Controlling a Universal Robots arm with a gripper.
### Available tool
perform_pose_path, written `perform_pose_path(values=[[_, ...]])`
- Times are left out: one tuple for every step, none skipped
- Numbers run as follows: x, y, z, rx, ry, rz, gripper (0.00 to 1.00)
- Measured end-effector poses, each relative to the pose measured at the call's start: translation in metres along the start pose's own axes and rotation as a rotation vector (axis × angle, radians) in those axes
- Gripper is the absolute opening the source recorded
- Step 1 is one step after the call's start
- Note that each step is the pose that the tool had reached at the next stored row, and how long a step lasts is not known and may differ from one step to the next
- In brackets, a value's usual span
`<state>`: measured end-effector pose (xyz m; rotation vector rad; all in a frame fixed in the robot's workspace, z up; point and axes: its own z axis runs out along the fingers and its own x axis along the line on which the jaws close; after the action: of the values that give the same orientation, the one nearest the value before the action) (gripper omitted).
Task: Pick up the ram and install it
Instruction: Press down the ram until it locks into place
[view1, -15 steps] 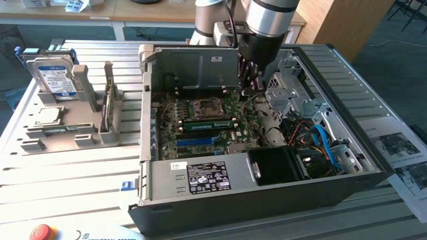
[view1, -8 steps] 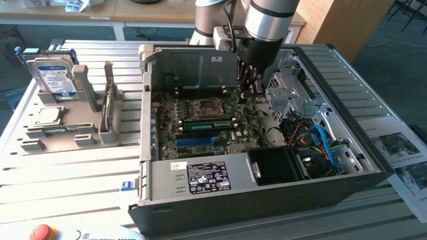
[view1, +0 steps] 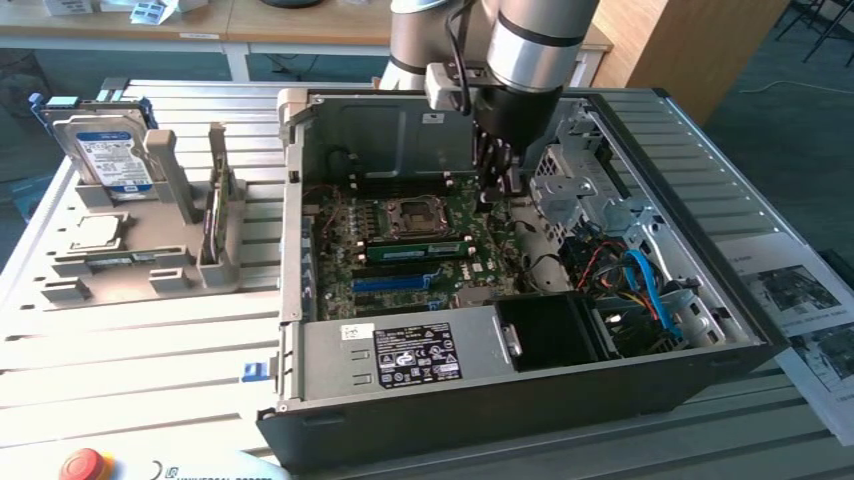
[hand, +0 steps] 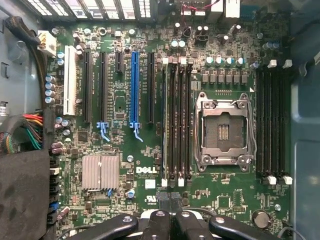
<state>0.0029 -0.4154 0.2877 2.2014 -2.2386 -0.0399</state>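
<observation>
The ram (view1: 414, 250), a slim green stick with dark chips, lies along the memory slots just in front of the empty processor socket (view1: 407, 215) on the motherboard, inside the open computer case (view1: 534, 385). My gripper (view1: 497, 178) hangs above the right part of the board, to the right of the socket and clear of the ram. Its dark fingers are shut with nothing between them. In the wrist view the shut gripper (hand: 170, 222) lines up with the row of black memory slots (hand: 177, 125) beside the socket (hand: 222, 130).
A grey holder (view1: 134, 270) at the exterior view's left carries a blue-labelled hard drive (view1: 110, 150) and a small silver processor chip (view1: 96, 232). Case walls, a drive cage (view1: 581, 180) and coloured cables (view1: 641, 280) crowd the exterior view's right. A red stop button (view1: 83, 465) sits at the front.
</observation>
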Motion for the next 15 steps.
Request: perform_pose_path(values=[[0.000,0.0000,0.0011,0.0001,0.0000,0.000,0.11],[0.000,-0.0001,0.0023,0.0002,0.0000,0.000,0.11],[0.000,-0.0001,0.0031,0.0002,0.0001,0.000,0.11],[0.000,-0.0001,0.0040,0.0002,0.0001,0.000,0.11],[0.000,-0.0001,0.0050,0.0003,0.0001,0.000,0.11],[0.000,-0.0001,0.0059,0.0002,0.0000,0.000,0.11],[0.000,-0.0001,0.0068,0.0002,0.0000,0.000,0.11],[0.000,-0.0002,0.0079,0.0003,0.0000,0.000,0.11],[0.000,-0.0002,0.0089,0.0002,-0.0001,0.000,0.11],[0.000,-0.0002,0.0098,0.0003,0.0000,0.000,0.11],[0.000,-0.0002,0.0109,0.0003,0.0000,0.000,0.11],[0.000,-0.0002,0.0120,0.0003,0.0001,0.000,0.11],[0.000,-0.0002,0.0134,0.0004,0.0000,0.000,0.11],[0.000,-0.0002,0.0147,0.0004,-0.0001,0.000,0.11],[0.000,-0.0002,0.0160,0.0005,-0.0001,0.000,0.11]])
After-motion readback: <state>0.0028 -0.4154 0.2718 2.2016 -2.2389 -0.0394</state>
